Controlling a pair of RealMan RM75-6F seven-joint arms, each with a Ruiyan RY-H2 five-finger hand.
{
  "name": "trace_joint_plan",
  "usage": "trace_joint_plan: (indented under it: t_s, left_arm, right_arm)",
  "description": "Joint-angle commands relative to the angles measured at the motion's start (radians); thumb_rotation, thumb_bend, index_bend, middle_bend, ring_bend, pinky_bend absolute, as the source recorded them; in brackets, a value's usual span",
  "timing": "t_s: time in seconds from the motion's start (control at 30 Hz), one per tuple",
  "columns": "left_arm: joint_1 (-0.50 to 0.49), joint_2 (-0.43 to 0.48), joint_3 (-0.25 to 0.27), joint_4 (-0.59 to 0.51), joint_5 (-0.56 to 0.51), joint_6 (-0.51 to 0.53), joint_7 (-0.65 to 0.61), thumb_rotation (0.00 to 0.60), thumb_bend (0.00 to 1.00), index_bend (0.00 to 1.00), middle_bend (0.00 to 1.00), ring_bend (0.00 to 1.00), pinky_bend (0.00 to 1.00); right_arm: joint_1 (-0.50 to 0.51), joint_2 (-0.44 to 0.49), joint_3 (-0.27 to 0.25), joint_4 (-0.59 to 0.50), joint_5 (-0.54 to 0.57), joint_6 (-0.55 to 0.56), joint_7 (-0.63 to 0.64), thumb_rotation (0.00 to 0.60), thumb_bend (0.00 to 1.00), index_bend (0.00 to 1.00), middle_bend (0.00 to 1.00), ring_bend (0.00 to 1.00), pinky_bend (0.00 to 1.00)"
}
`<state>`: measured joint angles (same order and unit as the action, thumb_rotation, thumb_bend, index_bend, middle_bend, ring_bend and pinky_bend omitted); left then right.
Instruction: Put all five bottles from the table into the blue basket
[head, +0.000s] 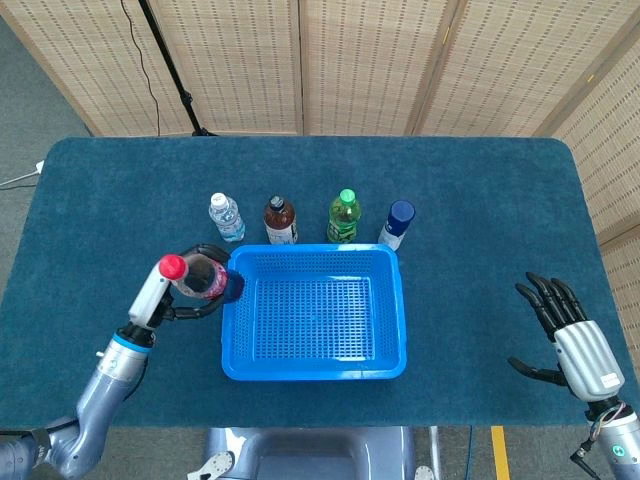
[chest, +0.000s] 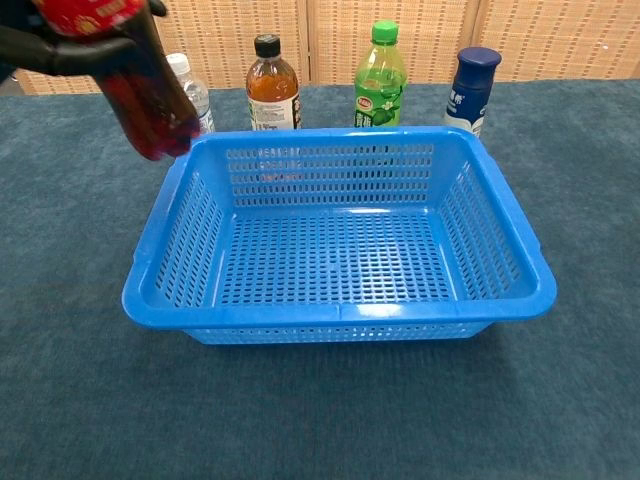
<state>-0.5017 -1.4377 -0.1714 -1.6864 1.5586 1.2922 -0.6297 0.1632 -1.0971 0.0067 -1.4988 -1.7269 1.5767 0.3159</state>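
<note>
My left hand (head: 178, 296) grips a red-capped cola bottle (head: 200, 279), lifted off the table and tilted, its base just above the left rim of the blue basket (head: 314, 372). In the chest view the cola bottle (chest: 140, 80) hangs at the top left over the basket's (chest: 340, 312) left corner. Behind the basket stand a small clear water bottle (head: 226, 217), a brown tea bottle (head: 280, 220), a green bottle (head: 343, 216) and a dark blue-capped bottle (head: 397, 223). The basket is empty. My right hand (head: 575, 345) hovers open at the far right, away from everything.
A dark blue cloth covers the table (head: 480, 230). Folding screens (head: 360, 60) stand behind it, with a black stand leg (head: 170, 65) at the back left. Open cloth lies to the right of the basket and along the left edge.
</note>
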Motion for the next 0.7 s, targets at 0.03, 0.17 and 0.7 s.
trace_joint_plan:
  t_s: [0.03, 0.17, 0.7]
  left_arm:
    - [-0.055, -0.102, 0.025, -0.005, -0.004, -0.078, 0.105, 0.6, 0.49, 0.61, 0.37, 0.41, 0.39]
    - [-0.084, -0.177, 0.041, 0.026, -0.031, -0.135, 0.163, 0.6, 0.49, 0.61, 0.37, 0.41, 0.39]
    - [-0.076, -0.276, 0.091, 0.152, -0.062, -0.155, 0.212, 0.6, 0.48, 0.55, 0.36, 0.34, 0.38]
  right_arm:
    - [0.001, -0.001, 0.001, 0.001, 0.004, -0.003, 0.0, 0.6, 0.0, 0.0, 0.0, 0.0, 0.0]
    - [0.002, -0.001, 0.002, 0.003, 0.007, -0.005, -0.001, 0.6, 0.0, 0.0, 0.0, 0.0, 0.0]
    - [0.006, -0.004, -0.004, 0.002, 0.003, -0.014, -0.004, 0.6, 0.0, 0.0, 0.0, 0.0, 0.0]
